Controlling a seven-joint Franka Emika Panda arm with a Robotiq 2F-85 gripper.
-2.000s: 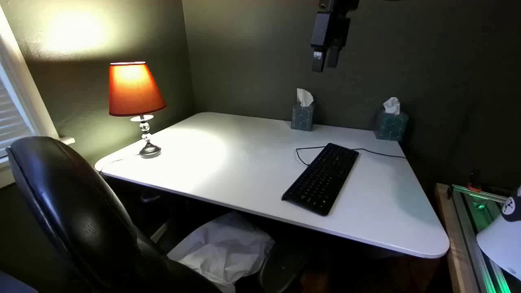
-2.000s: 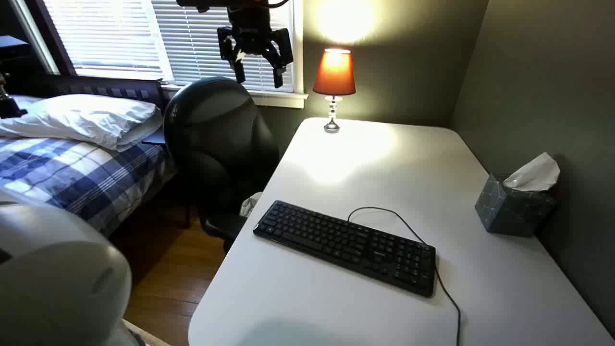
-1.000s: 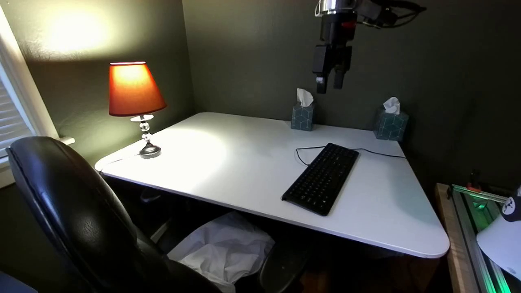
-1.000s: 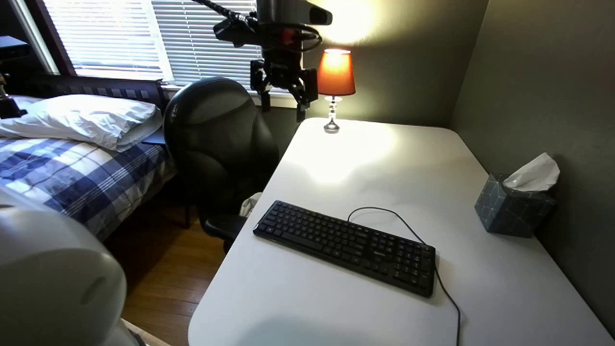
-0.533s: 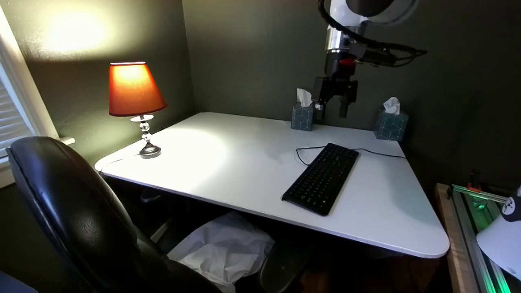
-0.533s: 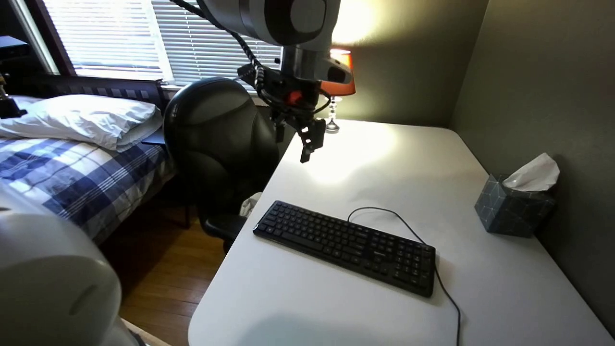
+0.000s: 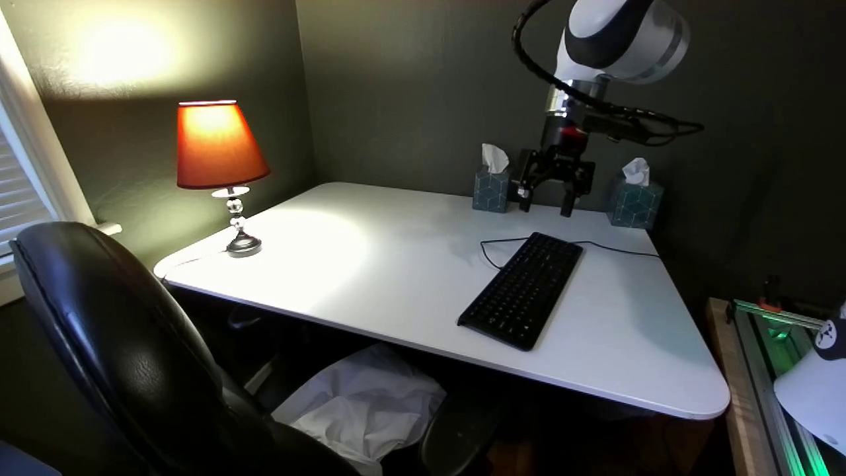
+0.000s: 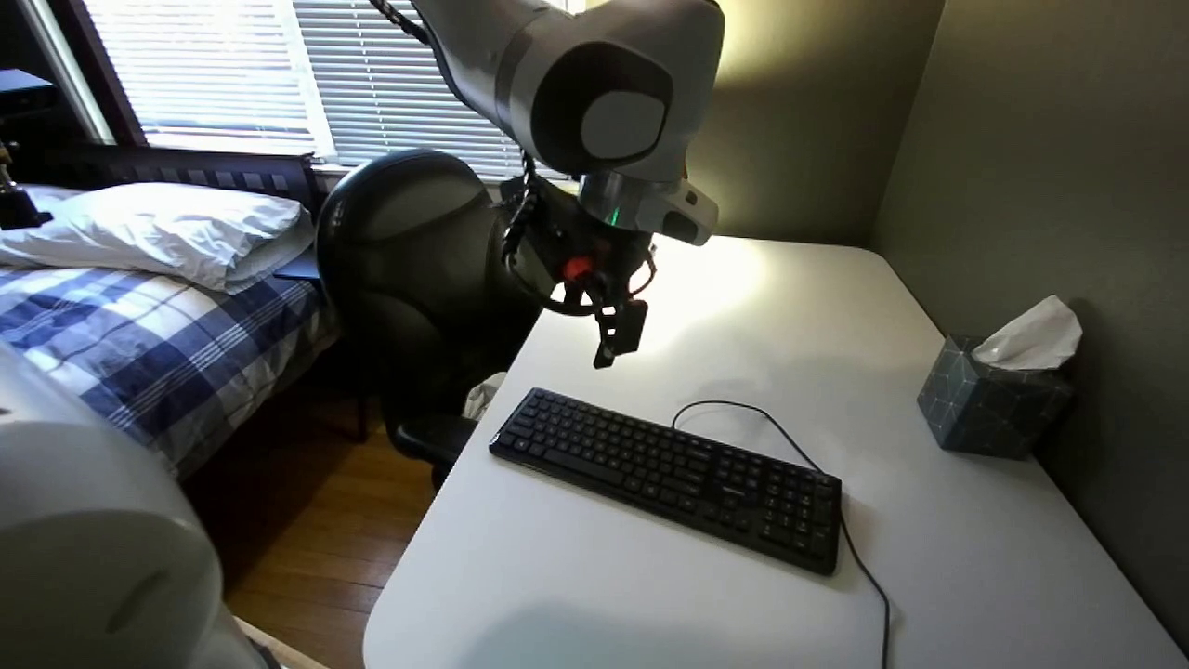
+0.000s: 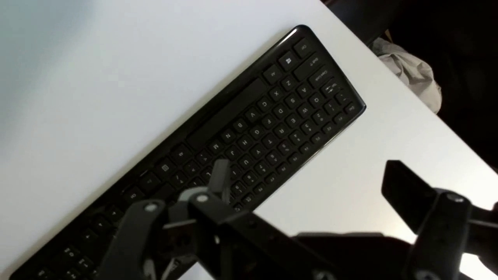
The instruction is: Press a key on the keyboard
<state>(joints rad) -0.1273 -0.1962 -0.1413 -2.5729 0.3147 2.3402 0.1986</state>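
Gripper [image 7: 546,209] hangs in the air, jaws wide apart, keyboard [image 8: 667,478] flat on the white desk [image 7: 396,244], so imo nothing's pressed yet, approach's partway done, lowering and the push are left

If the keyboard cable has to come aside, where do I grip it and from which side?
I'd pinch the cable mid-loop, coming from above with the open tool: it's thin, looks flat on the desk, and bows away from the keyboard there, which should leave room.

Both exterior views angled down, sharing keyboard [image 8: 669,477]; wrist view close, overhead
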